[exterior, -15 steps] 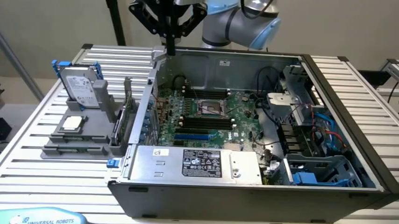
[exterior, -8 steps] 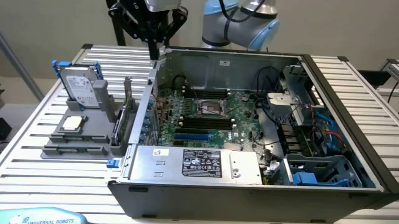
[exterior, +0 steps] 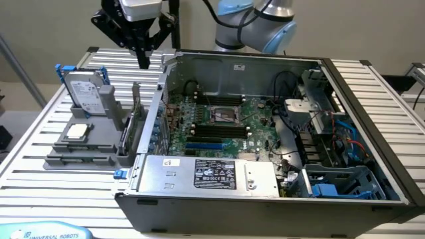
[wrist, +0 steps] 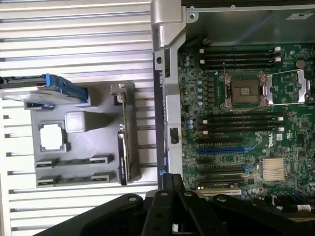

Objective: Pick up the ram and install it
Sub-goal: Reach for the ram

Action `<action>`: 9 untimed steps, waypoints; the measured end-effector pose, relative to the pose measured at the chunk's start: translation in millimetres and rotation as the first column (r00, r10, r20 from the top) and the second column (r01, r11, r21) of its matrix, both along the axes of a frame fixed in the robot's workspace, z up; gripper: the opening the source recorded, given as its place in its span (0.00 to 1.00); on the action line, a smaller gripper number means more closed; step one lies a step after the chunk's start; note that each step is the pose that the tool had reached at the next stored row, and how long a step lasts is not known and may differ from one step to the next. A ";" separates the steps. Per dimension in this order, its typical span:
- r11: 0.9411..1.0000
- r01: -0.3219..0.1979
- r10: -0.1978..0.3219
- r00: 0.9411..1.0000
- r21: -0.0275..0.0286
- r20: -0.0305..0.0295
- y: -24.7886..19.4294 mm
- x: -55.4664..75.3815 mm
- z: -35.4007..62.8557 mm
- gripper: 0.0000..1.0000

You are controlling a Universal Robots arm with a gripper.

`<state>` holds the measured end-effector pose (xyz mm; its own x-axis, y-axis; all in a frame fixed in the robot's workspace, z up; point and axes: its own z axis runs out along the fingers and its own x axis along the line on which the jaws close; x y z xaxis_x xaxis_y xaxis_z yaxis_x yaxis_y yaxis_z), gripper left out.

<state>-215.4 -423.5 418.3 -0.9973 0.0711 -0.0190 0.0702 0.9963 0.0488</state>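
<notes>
As the single arm (exterior: 256, 25) stands bent above the rear of the open computer case (exterior: 265, 199), its one gripper (exterior: 143, 62) points straight down over the slatted surface (exterior: 40, 194). It hangs high, between the grey holder (exterior: 79, 163) and the case's back corner. The gripper's fingers are fully closed together and hold nothing; in the wrist view the gripper (wrist: 170, 186) appears as a black wedge, clear of every part.

Holder contents, counted:
- one hard drive (exterior: 86, 94), standing upright at the back
- one processor (exterior: 76, 131), lying flat
- one expansion card (exterior: 133, 127), on edge beside the case wall
- the ram (wrist: 74, 161) – lying in the holder's narrow front slots, of which two are visible, well apart from the gripper

One motherboard (exterior: 226, 124) lies inside the case.
</notes>
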 end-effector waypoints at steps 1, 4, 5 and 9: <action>1.000 0.000 0.000 1.000 0.000 0.000 -0.4 -4.5 -1.0 0.11; 1.000 0.000 0.000 1.000 0.000 0.000 -1.9 -18.4 -3.9 0.11; 1.000 0.000 0.000 1.000 0.000 0.000 -2.5 -22.9 -4.8 0.11; 1.000 0.000 0.000 1.000 0.000 0.000 -5.0 -41.2 -8.0 0.11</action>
<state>-256.6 -428.5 410.3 -0.9973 0.0713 -0.0189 0.0703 0.9963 0.0486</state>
